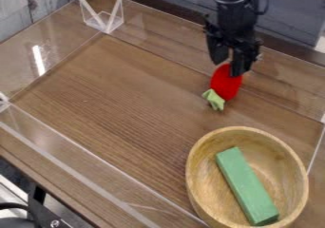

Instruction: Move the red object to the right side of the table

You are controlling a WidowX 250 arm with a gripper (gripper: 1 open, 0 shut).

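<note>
End effector (237,64) parted, fingers straddling top of strawberry (225,82) lying on desk (114,89), poised for grasping before carrying it rightward.

red object (223,83): top hidden by pincer (237,61) | arm: cropped

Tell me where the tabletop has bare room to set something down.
Bare wood runs across the table from the left acrylic wall to the red object. Crowded: the right side, where the gripper hangs over the strawberry and the bowl holds a green block.
</note>
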